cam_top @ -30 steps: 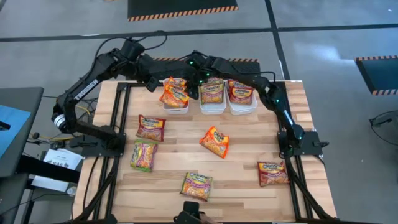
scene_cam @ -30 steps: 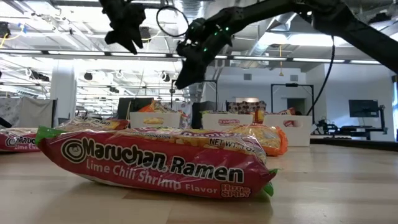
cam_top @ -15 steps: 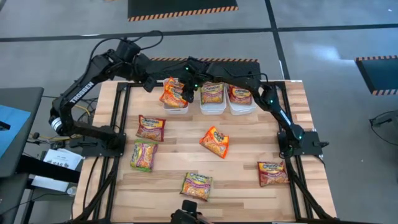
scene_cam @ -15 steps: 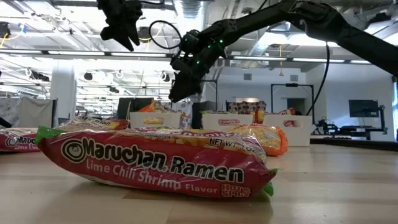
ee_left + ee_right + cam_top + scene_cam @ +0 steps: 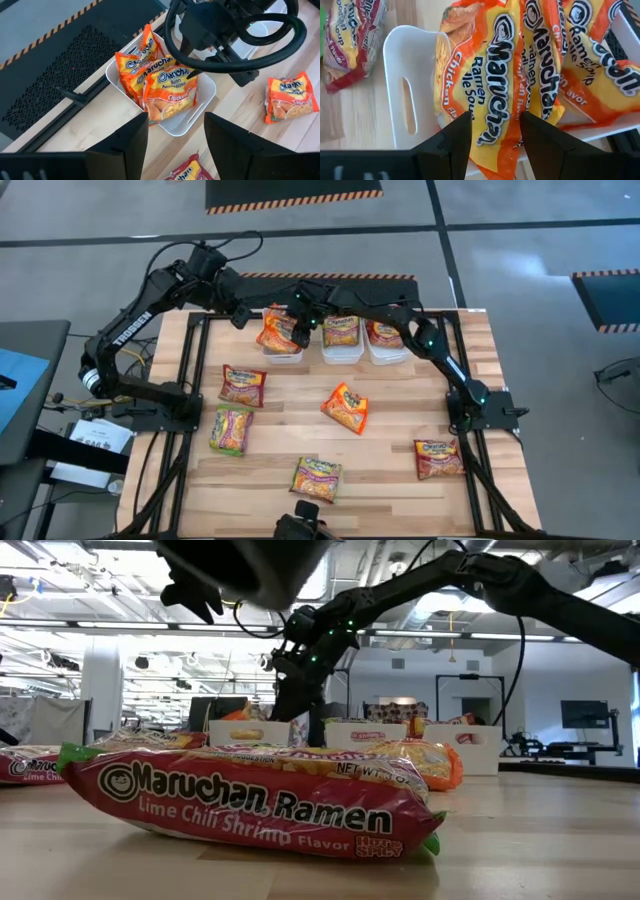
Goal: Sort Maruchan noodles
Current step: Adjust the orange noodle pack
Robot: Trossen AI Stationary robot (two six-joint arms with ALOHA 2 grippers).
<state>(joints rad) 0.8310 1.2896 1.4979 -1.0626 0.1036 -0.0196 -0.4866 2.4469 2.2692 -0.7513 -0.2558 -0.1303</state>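
Three white bins stand along the far edge. The left bin (image 5: 283, 352) holds several orange Maruchan chicken packets (image 5: 165, 85), stacked and leaning on its walls. My right gripper (image 5: 301, 330) is open and points down at them. In its wrist view (image 5: 495, 142) the topmost orange packet (image 5: 490, 100) fills the gap between its fingers. My left gripper (image 5: 241, 316) hangs open, high over the table's far left (image 5: 175, 145). Loose packets lie flat on the table: red (image 5: 243, 385), green (image 5: 231, 429), orange (image 5: 345, 407), green (image 5: 317, 478) and red (image 5: 438, 457). My right gripper comes slanting down from the table's right side at the topmost orange packet (image 5: 172, 82) in the left bin, one finger (image 5: 194, 74) at the packet's upper face. I cannot tell whether it touches the packet.
The middle bin (image 5: 342, 352) and right bin (image 5: 388, 352) also hold packets. In the low view a pink-red Lime Chili Shrimp packet (image 5: 250, 805) lies close to the near edge. The right arm stretches across the middle and right bins. Bare wood lies between the loose packets.
My right gripper has sunk and moved a little toward the table's left, from above the gap between the left and middle bins down onto the left bin's orange packets, rolling slightly. Its fingers stay as wide as before.
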